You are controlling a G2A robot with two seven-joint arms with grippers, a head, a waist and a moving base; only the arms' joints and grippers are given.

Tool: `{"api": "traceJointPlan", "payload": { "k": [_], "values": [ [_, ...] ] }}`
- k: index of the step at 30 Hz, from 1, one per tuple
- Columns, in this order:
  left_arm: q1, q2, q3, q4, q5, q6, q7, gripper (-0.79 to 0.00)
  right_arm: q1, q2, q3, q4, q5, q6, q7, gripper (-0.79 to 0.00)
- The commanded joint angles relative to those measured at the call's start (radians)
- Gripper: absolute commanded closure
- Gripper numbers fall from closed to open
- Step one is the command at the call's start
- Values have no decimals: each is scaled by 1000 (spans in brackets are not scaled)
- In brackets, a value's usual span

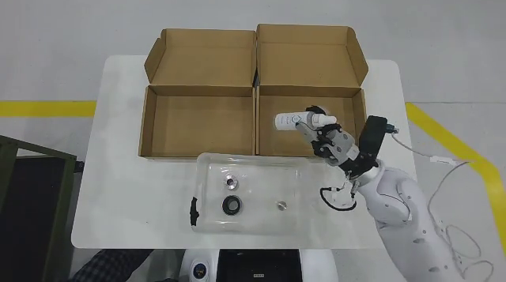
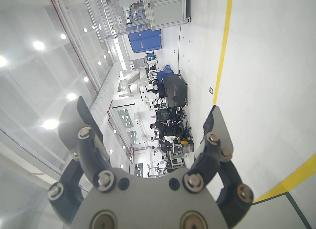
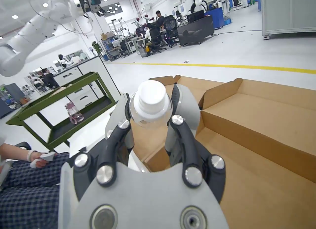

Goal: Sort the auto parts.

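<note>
My right gripper is closed on a small clear bottle, gripping it just below the white cap. It is held over the right cardboard box. The bottle's long axis runs left from the fingers, base leading, lying roughly flat above the box floor, so I judge that lowering and letting go should do it. My left gripper is spread wide, empty and raised clear.

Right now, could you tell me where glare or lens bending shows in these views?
Top view: even light, a faint sheen on the clear tray. Left wrist view: a ceiling lamp flares beside one of the fingers, and the yellow floor line bows. Right wrist view: the bottle is evenly lit.
</note>
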Motion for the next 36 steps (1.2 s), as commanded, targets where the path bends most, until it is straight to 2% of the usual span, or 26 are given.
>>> {"api": "traceJointPlan", "payload": {
  "k": [1,10,21,36],
  "values": [
    [0,0,0,0,0,0,0,-785,14,-3,-11,4,-48,39,-2,0],
    [0,0,0,0,0,0,0,-785,82,-10,-49,18,-240,174,71,0],
    [0,0,0,0,0,0,0,-785,223,-29,-148,119,-312,218,223,0],
    [0,0,0,0,0,0,0,-785,392,-72,-288,302,-350,290,314,0]
  ]
}}
